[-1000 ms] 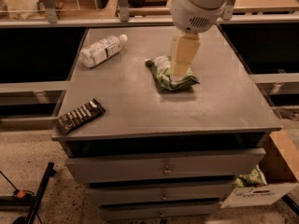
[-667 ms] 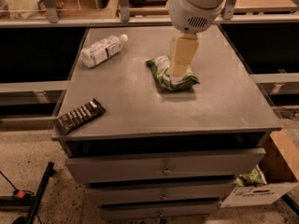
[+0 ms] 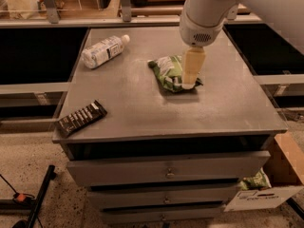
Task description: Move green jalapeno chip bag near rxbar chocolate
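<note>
The green jalapeno chip bag (image 3: 168, 73), bright green with white patches, lies near the middle of the grey cabinet top (image 3: 142, 103). My gripper (image 3: 190, 82) comes down from the white arm and hovers above the bag's right end. The rxbar chocolate (image 3: 80, 118), a dark flat bar with white lettering, lies at the front left corner, far from the bag.
A white-labelled plastic bottle (image 3: 103, 51) lies on its side at the back left of the top. Drawers (image 3: 166, 172) run below the front edge. A cardboard box (image 3: 280, 179) sits on the floor at right, a black stand leg (image 3: 38, 198) at left.
My gripper has moved down and a little to the right, above the bag; the arm seems to have shifted slightly. The bag, bar and bottle have not visibly moved.
</note>
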`<state>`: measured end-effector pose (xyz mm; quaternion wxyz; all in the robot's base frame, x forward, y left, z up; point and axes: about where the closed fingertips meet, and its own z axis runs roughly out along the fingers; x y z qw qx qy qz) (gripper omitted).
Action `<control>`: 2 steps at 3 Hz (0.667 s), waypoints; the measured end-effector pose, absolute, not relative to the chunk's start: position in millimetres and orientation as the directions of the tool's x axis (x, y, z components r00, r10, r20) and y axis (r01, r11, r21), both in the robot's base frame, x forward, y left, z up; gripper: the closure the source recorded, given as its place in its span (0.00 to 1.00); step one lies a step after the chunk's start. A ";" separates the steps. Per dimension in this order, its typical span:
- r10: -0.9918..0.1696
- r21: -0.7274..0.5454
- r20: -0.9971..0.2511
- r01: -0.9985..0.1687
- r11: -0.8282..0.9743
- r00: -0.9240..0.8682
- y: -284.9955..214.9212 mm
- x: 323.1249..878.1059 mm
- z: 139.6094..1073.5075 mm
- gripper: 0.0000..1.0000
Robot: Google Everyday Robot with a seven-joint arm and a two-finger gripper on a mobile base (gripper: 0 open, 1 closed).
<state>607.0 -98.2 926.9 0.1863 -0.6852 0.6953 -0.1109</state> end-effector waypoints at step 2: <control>-0.988 -0.375 -0.156 -0.923 0.081 -0.023 -120.3 625.5 867.8 0.01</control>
